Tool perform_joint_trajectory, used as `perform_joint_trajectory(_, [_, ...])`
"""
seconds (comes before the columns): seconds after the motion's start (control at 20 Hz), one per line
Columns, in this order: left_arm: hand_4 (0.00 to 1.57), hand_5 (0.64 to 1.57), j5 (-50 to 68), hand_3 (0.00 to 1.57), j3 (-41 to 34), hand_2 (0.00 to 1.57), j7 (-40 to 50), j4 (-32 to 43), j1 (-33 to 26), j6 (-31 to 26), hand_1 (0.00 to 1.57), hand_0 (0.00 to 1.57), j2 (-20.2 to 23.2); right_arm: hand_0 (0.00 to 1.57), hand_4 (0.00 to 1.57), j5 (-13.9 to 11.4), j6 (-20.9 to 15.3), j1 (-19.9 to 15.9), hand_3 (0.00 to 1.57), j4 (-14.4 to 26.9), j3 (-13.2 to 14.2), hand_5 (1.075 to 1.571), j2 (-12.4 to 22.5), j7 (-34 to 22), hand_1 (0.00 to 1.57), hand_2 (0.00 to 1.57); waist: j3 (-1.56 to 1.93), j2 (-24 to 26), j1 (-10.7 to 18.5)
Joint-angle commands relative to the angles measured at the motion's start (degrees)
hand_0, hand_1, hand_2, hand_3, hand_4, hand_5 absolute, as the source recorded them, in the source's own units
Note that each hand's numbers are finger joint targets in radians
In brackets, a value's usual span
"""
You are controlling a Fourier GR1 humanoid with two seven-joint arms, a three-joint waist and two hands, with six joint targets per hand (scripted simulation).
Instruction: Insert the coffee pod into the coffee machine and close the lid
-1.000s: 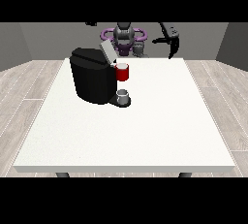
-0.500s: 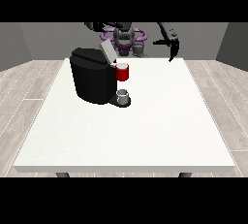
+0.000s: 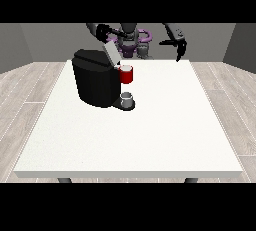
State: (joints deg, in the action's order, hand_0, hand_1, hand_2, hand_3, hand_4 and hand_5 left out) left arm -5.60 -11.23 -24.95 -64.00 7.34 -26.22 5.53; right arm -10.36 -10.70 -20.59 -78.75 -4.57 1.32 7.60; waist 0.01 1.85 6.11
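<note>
Black coffee machine [image 3: 97, 82] on bench [image 3: 150, 135], far-left part, lid [image 3: 110, 54] tilted up, open for loading. Red thing at the machine [image 3: 127, 75] at front; grey thing [image 3: 127, 98] on drip tray below, cannot tell for pod. Pod itself not plainly seen.

Hand at view's right [image 3: 178, 45] raised above bench's far edge, fingers hanging relaxed, holding nothing. Hand at view's left [image 3: 103, 32] up behind lid, likely placed to push lid down; fingers there: cannot tell.

Judgement: lid not yet closed.
</note>
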Motion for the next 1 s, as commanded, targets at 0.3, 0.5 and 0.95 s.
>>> perform_joint_trajectory(0.3, [0.34, 1.571, 2.27, 0.00, 0.24, 0.00, 2.25, -6.58, -0.41, 1.65, 0.00, 0.00, 0.19, 0.00, 0.39, 3.86, 3.07, -7.11, 0.00, 10.53, 8.94, 1.571, 4.77, 4.50, 0.00, 0.00, 0.00, -4.90, 0.89])
perform_joint_trajectory(0.5, [0.33, 1.571, 2.95, 0.00, 0.33, 0.00, -3.17, -4.16, -3.57, -0.69, 0.00, 0.00, 1.73, 0.00, 0.46, 2.65, 0.43, -10.85, 0.00, 12.95, 8.46, 1.571, 2.73, 3.06, 0.00, 0.00, -0.02, -4.80, 1.11])
perform_joint_trajectory(0.95, [0.37, 1.571, 2.82, 0.00, 0.46, 0.00, -1.85, -6.28, 0.37, 0.99, 0.00, 0.00, 2.53, 0.00, 0.36, 3.84, 0.56, -14.14, 0.00, 18.17, 11.39, 1.571, 4.33, 8.93, 0.00, 0.00, -0.01, -9.92, 2.70])
